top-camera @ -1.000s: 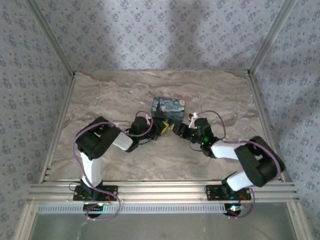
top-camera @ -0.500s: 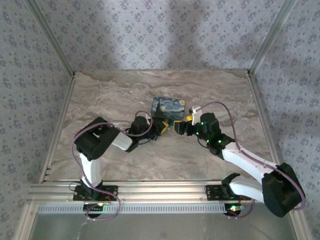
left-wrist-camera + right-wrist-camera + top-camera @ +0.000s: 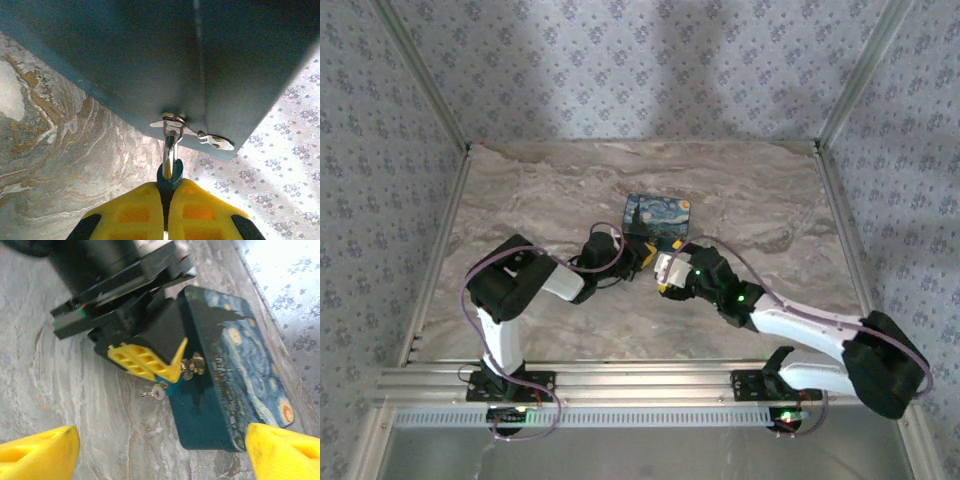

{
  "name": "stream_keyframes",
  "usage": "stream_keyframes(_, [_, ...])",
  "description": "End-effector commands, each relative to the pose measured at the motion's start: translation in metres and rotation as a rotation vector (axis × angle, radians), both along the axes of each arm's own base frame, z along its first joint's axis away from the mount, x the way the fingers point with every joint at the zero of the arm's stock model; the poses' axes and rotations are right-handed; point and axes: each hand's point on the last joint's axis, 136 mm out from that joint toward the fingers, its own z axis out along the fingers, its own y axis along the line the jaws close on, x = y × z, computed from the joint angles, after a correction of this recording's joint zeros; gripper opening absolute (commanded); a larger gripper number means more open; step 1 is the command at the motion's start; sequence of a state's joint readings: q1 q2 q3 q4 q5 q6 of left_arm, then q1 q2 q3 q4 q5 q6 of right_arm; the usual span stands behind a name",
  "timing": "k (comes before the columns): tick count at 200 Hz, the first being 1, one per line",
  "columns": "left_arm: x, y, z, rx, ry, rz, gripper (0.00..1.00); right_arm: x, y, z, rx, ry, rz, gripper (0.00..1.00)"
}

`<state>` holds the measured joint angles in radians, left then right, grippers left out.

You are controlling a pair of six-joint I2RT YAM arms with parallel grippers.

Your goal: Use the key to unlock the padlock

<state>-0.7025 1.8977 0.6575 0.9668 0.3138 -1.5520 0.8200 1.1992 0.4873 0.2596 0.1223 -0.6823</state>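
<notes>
The padlock [image 3: 657, 218] lies flat on the marble table, its night-sky face up [image 3: 250, 360] and its teal side [image 3: 125, 60] toward my left gripper. The key [image 3: 170, 167] has its greyish shaft in the keyhole on that side. My left gripper [image 3: 169, 192] is shut on the key's teal head. In the right wrist view its yellow fingers [image 3: 145, 360] are a little way off the padlock's side. My right gripper [image 3: 160, 455] is open just in front of the padlock, one finger [image 3: 285, 447] by its near corner and nothing between the fingers.
A small metal ring and tag [image 3: 215, 141] hang from the key. Aluminium frame rails [image 3: 650, 380] run along the near edge, and patterned walls enclose the marble table [image 3: 520, 200]. Both arms crowd the middle [image 3: 662, 275].
My right arm has swung its gripper from the padlock's right side round to its near side, close to the left gripper. The left gripper and the padlock have stayed put.
</notes>
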Motion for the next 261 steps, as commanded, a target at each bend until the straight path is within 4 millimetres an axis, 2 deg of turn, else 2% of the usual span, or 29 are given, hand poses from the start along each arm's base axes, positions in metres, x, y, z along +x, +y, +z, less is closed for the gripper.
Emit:
stream_keyframes(1, [-0.001, -0.005, 0.02, -0.041, -0.028, -0.012, 0.0, 0.01, 0.008, -0.005, -0.068, -0.104, 0.001, 0.82])
stream_keyframes(47, [-0.002, -0.007, 0.02, -0.043, -0.024, -0.019, 0.0, 0.023, 0.016, -0.027, -0.125, -0.128, -0.005, 0.68])
stream_keyframes(69, [-0.002, -0.007, 0.021, -0.047, -0.025, -0.02, 0.0, 0.028, 0.017, -0.031, -0.13, -0.143, -0.02, 0.63])
stream_keyframes(234, [-0.003, -0.01, 0.018, -0.049, -0.013, -0.026, 0.0, 0.042, 0.027, -0.037, -0.05, -0.131, -0.081, 0.44])
stream_keyframes(261, [-0.003, -0.01, 0.017, -0.049, -0.014, -0.025, 0.0, 0.045, 0.024, -0.037, -0.062, -0.144, -0.099, 0.38])
